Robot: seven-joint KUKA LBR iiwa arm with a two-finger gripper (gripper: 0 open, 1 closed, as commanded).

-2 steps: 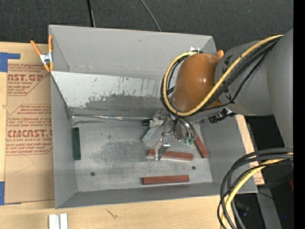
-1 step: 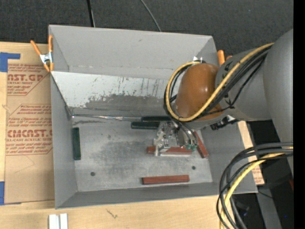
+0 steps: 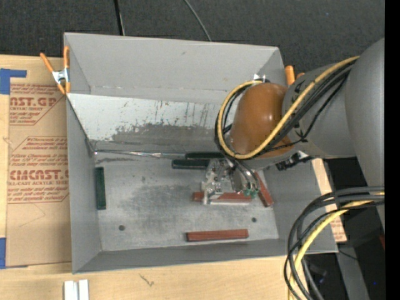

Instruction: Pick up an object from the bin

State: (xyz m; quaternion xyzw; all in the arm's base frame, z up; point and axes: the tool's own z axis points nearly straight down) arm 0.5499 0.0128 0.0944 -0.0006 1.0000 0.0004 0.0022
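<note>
Gripper (image 3: 219, 183) sits low in the bin (image 3: 156, 67), right of centre, directly above a short red-brown bar (image 3: 230, 197) lying flat. Whether it is apart or clamped cannot be told.

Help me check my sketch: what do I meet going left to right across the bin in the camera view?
Green bar → black stick → tool → short red piece near the right wall.
</note>
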